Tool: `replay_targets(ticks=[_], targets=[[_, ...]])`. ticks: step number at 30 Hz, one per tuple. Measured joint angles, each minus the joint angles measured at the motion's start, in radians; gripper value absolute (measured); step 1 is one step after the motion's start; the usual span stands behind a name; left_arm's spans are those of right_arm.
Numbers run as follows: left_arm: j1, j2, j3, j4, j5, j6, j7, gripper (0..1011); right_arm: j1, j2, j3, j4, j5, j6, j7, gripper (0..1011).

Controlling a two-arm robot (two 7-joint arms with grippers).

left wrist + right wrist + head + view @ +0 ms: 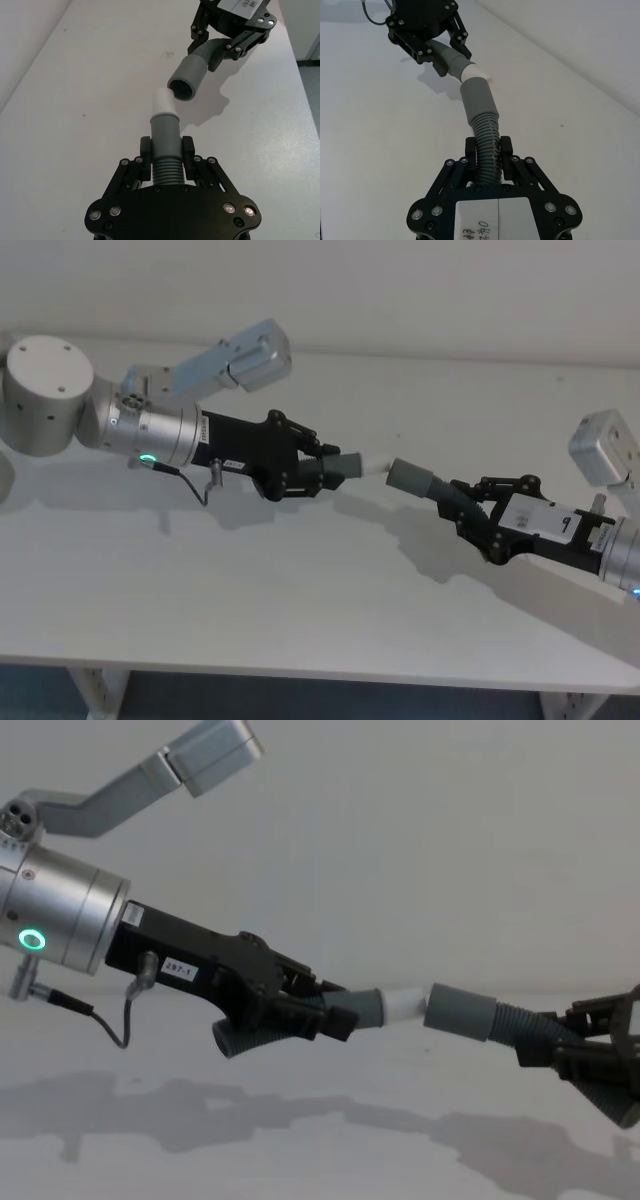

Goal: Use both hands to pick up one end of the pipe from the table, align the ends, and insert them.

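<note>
Both grippers hold the two pipe pieces above the white table [300, 600]. My left gripper [325, 473] [166, 147], on the silver wrist with the green light, is shut on the smooth end of one dark grey piece [165, 130]. That piece's white tip [375, 464] [162, 101] points right. My right gripper [462, 508] [488, 147] is shut on the ribbed part of the other piece [487, 137]. The other piece's wide grey cuff [410, 478] [187, 75] faces the tip. The tip sits just at the cuff's mouth, slightly off line and not inside it.
The left arm's large silver joint [45, 390] stands at the table's far left, with a thin cable [195, 480] looping under the wrist. The table's front edge [320, 675] runs along the bottom of the head view. A plain wall rises behind.
</note>
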Motion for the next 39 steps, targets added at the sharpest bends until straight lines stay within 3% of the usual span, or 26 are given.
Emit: replay_targets(ticks=[20,39], targets=[[-0.016,-0.004,0.028,0.019,-0.018,-0.008,-0.027,351,-0.003,0.0,-0.019,0.003,0.002,0.007,-0.041,276],[-0.026,0.011,0.043,0.025,-0.02,-0.011,-0.014,348,0.017,-0.003,-0.046,0.018,-0.001,0.018,-0.063,276]])
